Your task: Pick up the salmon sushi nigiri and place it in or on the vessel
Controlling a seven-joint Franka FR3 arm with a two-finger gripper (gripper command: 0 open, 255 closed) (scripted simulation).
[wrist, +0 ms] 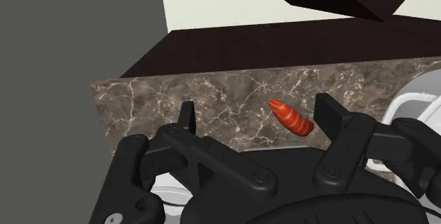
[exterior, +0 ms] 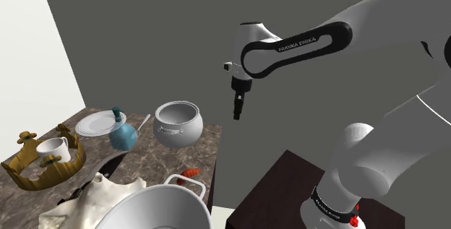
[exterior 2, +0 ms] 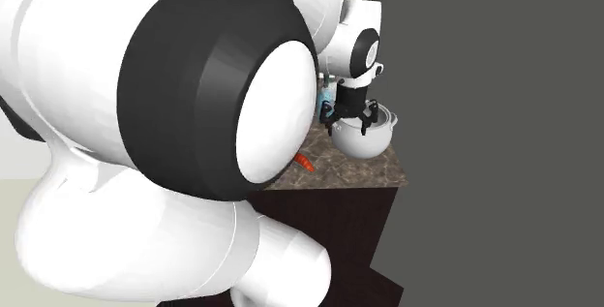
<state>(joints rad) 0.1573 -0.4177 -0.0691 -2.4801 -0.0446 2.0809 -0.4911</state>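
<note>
Tool [wrist: 258,109]: fingers apart, empty, well above desk [wrist: 155,102]. Nigiri [wrist: 290,117] lies on desk near its edge, at 7 o'clock from tool in shoulder view. Long axis seemingly oblique to finger line. Descent needed.

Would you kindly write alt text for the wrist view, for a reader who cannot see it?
The open black claw hangs above a brown marbled counter; the red-orange striped salmon nigiri lies on it, seen between the fingers, not held.

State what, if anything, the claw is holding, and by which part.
Nothing is held. The claw is open, and the salmon nigiri lies untouched on the marbled counter.
</note>
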